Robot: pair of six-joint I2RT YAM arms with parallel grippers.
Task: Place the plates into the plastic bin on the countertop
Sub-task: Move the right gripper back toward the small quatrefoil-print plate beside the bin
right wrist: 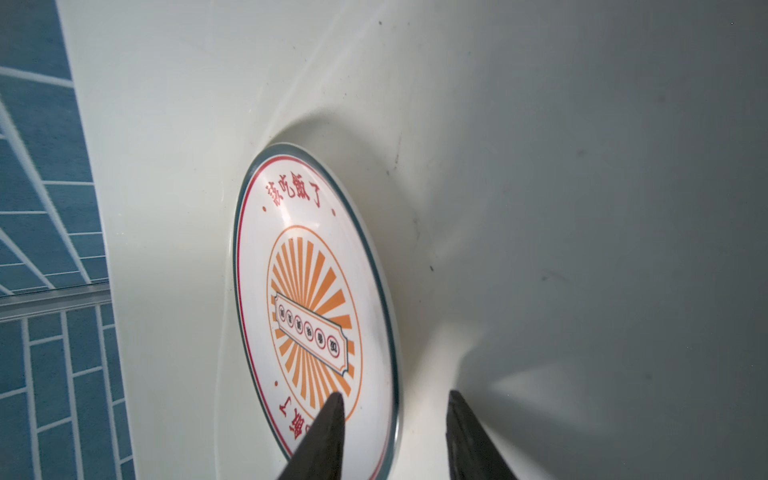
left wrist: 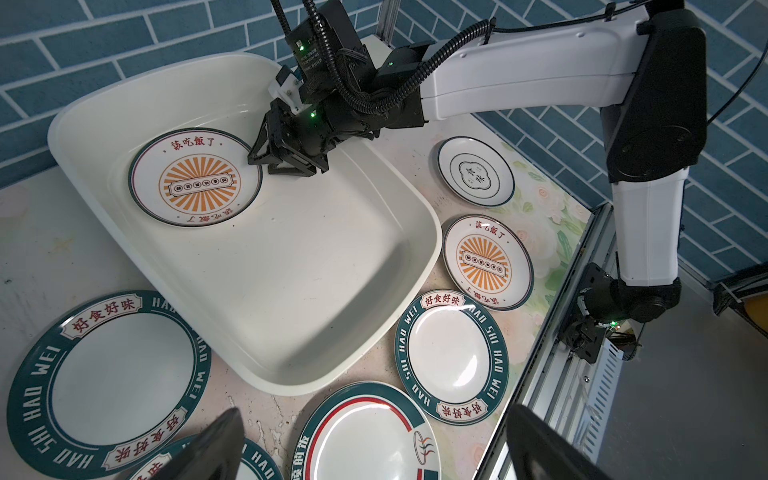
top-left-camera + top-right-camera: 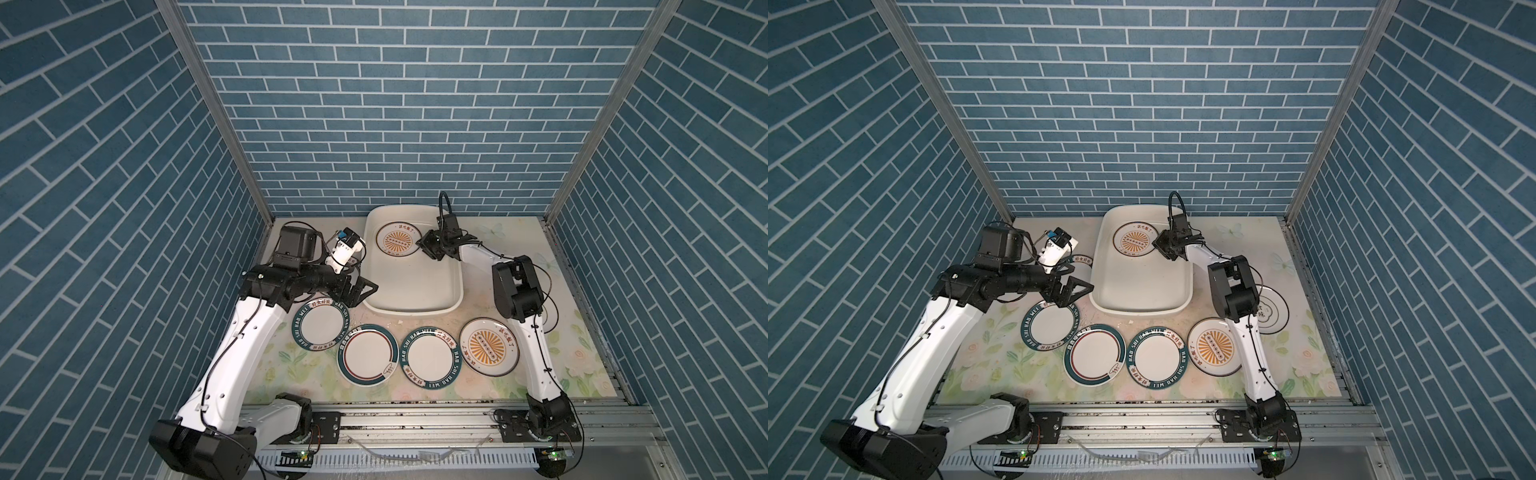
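Note:
The plastic bin (image 3: 415,309) stands at the back middle of the countertop (image 3: 519,232). One sunburst plate (image 3: 397,244) lies flat in its far end. My right gripper (image 1: 395,395) is down inside the bin, open, its fingers straddling that plate's rim (image 1: 390,332) with a gap on both sides. My left gripper (image 2: 374,411) hovers wide open and empty by the bin's near left corner. Below it lie a teal lettered plate (image 3: 322,324) and the teal-and-red ringed plate (image 3: 368,355). Further right lie a second lettered plate (image 3: 432,357) and a sunburst plate (image 3: 488,347).
A white plate with a dark emblem (image 2: 476,171) lies under the right arm's elbow (image 3: 1233,291). A lettered plate (image 3: 1079,262) peeks out under the left wrist. Blue brick walls (image 3: 374,124) close three sides, and an aluminium rail (image 3: 415,415) runs along the front.

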